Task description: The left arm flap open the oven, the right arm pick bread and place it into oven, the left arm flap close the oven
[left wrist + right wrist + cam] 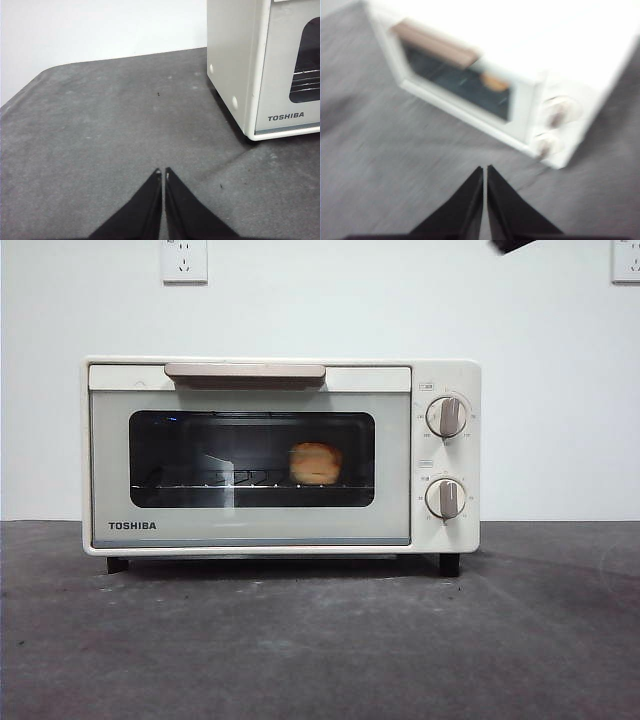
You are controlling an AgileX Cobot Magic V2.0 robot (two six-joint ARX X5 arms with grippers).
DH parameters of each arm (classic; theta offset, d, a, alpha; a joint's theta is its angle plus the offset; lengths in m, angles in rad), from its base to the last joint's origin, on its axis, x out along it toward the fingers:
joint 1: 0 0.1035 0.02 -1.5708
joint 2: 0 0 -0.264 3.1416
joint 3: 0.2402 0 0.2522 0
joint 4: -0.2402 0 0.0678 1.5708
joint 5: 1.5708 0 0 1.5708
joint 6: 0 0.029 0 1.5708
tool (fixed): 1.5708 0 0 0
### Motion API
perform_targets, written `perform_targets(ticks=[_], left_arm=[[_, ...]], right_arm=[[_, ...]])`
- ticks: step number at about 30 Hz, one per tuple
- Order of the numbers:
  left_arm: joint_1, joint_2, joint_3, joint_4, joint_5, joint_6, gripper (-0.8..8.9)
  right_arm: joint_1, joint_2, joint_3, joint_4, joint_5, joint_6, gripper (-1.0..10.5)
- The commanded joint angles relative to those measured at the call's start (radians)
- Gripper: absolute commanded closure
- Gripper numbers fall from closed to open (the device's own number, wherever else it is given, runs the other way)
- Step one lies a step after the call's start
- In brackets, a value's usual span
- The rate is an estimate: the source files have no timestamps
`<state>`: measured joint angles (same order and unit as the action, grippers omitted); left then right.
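Note:
The cream-white TOSHIBA oven (pixel 440 375) stands on the dark table with its door shut and the beige handle (pixel 245 371) at the top. Behind the glass, the golden bread (pixel 316 463) rests on the wire rack, right of the window's middle. My left gripper (pixel 162 172) is shut and holds nothing, low over the table off the oven's (pixel 232 55) left side. My right gripper (pixel 484 170) is shut and holds nothing, raised in front of the oven (pixel 580 55), with the bread (pixel 495 82) showing through the door. A black arm tip (pixel 512 245) shows at the front view's top edge.
Two round knobs (pixel 446 416) sit on the oven's right panel. White wall sockets (pixel 184 260) hang on the wall behind. Grey table surface (pixel 320 650) stretches in front of the oven and to its left (pixel 100 130).

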<state>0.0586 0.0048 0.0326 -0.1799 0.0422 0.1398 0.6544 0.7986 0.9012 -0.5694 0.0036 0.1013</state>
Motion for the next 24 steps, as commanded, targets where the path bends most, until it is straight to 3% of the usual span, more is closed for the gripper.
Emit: perform_targets(ticks=[1,13,19,24], left_arm=[[0.002,-0.002,-0.021,-0.007,0.0,-0.003,7.92],[0.002,-0.002,-0.021,-0.007,0.0,-0.003,7.92],[0.002,-0.002,-0.021,-0.007,0.0,-0.003,7.92],[0.002,-0.002,-0.021,-0.007,0.0,-0.003,7.92]], right_arm=[[-0.074,-0.059,-0.008,0.039,0.005,-0.011,9.4],[-0.487,-0.461,-0.406,0.445,-0.006,-0.018,9.4],[-0.591,-0.614,-0.613,0.589,-0.006,-0.027,9.4],[-0.615,-0.699,-0.722,0.595,-0.006,-0.028,9.4]])
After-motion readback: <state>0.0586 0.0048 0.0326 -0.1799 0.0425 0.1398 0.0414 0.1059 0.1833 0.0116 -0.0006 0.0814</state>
